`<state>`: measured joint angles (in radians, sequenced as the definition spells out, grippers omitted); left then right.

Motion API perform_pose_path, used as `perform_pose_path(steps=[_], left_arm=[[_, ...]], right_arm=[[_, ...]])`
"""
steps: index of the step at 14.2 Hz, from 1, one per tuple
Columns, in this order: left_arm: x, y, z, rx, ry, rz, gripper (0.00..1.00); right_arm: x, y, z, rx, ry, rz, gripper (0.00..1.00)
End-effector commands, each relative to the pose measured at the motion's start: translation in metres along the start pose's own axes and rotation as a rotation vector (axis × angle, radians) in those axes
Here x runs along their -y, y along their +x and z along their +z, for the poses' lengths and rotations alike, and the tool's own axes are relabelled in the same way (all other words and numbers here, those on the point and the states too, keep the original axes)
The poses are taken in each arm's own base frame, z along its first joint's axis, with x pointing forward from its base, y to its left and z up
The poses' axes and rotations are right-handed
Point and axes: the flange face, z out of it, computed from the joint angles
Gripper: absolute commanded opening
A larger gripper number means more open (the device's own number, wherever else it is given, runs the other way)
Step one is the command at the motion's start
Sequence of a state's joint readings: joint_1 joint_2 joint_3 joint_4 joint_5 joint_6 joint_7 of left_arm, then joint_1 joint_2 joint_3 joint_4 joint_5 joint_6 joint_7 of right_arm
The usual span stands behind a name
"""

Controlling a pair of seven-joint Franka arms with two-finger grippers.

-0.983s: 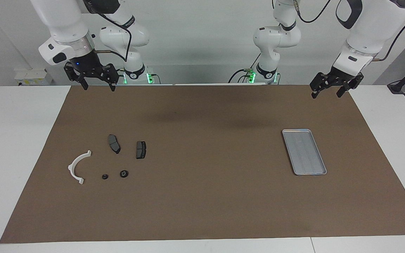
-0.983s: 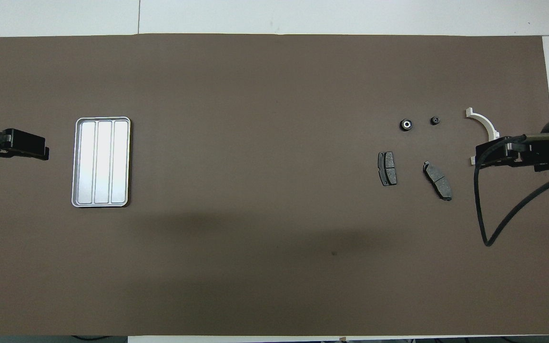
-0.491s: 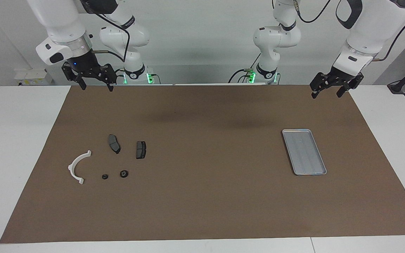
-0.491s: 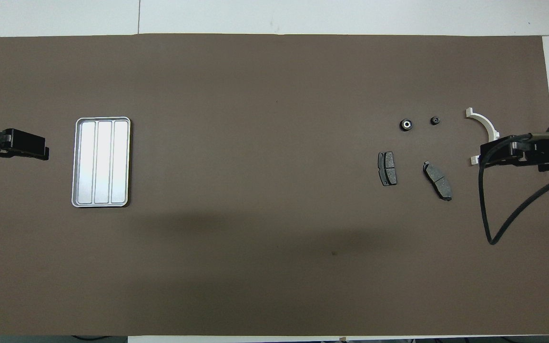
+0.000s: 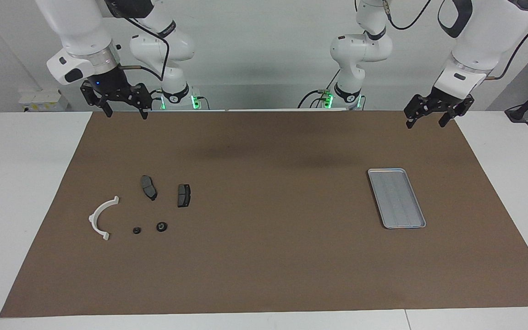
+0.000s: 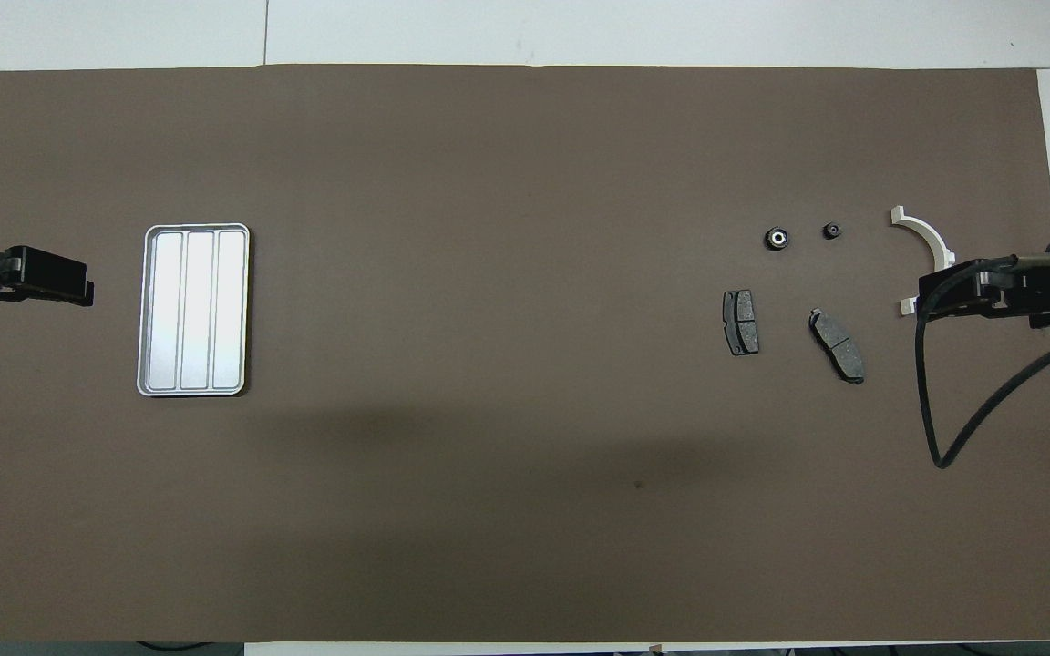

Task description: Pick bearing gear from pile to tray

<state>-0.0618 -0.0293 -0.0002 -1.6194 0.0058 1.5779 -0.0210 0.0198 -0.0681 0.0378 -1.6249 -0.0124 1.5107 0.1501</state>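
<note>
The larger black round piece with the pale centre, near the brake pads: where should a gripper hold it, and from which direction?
Grip the larger round piece across its outer rim, coming straight down. It lies flat and low on the mat, apart from the smaller round piece, so the fingers likely have room on both sides.

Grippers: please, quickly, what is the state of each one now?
Left gripper: jaws open, holding nothing, raised at the left arm's end of the table.
Right gripper: jaws open, holding nothing, raised at the right arm's end.
</note>
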Motion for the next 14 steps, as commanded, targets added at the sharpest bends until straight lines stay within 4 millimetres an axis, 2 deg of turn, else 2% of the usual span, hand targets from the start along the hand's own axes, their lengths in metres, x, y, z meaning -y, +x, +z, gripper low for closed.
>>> perform_pose_path(steps=[1,14], left_arm=[[-0.0015,-0.0043,0.0001,-0.003,-0.012,-0.009,1.00],[-0.0015,-0.0043,0.0001,-0.003,-0.012,-0.009,1.00]], right_arm=[[-0.0024,-0.0041,-0.0039,-0.002,0.031,-0.010,1.00],[-0.0015,-0.0052,-0.0048,-0.003,0.033,-0.024,1.00]])
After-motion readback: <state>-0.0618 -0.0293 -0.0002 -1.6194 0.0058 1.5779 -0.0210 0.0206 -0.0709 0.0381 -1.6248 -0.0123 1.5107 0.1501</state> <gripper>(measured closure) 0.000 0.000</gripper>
